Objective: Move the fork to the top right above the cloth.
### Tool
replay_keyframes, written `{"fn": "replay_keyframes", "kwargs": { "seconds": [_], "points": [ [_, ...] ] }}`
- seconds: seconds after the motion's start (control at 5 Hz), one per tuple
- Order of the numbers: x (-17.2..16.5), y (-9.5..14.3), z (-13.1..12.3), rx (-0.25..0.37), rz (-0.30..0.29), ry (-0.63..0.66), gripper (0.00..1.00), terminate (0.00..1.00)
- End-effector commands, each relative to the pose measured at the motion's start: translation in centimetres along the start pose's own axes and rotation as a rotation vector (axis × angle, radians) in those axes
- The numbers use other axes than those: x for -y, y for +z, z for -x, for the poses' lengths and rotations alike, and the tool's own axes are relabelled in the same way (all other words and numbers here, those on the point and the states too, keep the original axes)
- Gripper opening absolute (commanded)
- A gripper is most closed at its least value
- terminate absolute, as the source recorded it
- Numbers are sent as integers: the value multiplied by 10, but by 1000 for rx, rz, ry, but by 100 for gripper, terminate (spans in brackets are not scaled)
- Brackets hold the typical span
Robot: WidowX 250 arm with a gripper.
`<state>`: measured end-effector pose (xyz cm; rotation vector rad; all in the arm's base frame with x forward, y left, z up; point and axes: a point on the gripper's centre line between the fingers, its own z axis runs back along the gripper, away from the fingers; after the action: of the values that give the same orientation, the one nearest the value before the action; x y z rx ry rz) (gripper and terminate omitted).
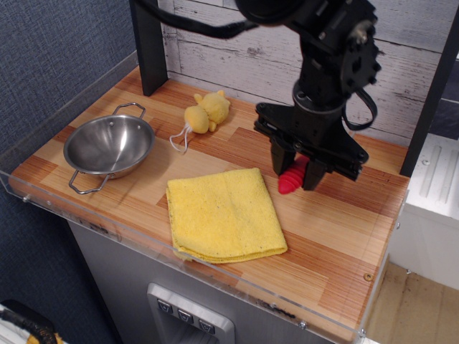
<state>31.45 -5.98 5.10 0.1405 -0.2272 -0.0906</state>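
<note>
You are looking down at a wooden desk (337, 236) with a clear raised rim along its edges and a pale plank wall behind it.

The black robot arm comes down from the 12 o'clock edge of the view, right of centre. Its gripper (296, 172) points downward, close over the desk, at about 2 o'clock from the cloth's centre, and its two dark fingers (278, 159) are closed on either side of the fork (292, 180). Only the fork's ribbed red handle shows, sticking out below the fingers; its metal head is hidden by the gripper. You cannot tell whether the handle's tip touches the desk.

The cloth (224, 215) is a folded yellow square lying flat near the front of the desk. The fork is just beside the cloth's upper right corner, at 2 o'clock from it.

A steel bowl (109, 146) with two wire handles sits at 10 o'clock from the cloth, well apart from the gripper.

A small yellow plush toy (205, 112) with a white string loop lies at 12 o'clock from the cloth, near the wall.
</note>
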Motion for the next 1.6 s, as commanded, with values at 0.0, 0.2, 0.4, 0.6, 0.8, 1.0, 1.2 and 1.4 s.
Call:
{"fn": "replay_keyframes", "kwargs": {
  "seconds": [0.0,0.2,0.4,0.6,0.8,1.0,1.2,1.4],
  "points": [
    [1,-8,-9,34,-6,-2,0,0],
    [4,-17,-11,26,1,1,0,0],
    [5,-27,-10,11,-8,0,0,0],
    [6,-35,-5,-6,-3,5,0,0],
    [5,-36,-3,-9,4,13,0,0],
    [3,-32,-4,-17,16,24,100,0],
    [5,-33,-3,-26,27,17,100,0],
    [3,-24,-3,-6,37,29,100,0]
  ]
}}
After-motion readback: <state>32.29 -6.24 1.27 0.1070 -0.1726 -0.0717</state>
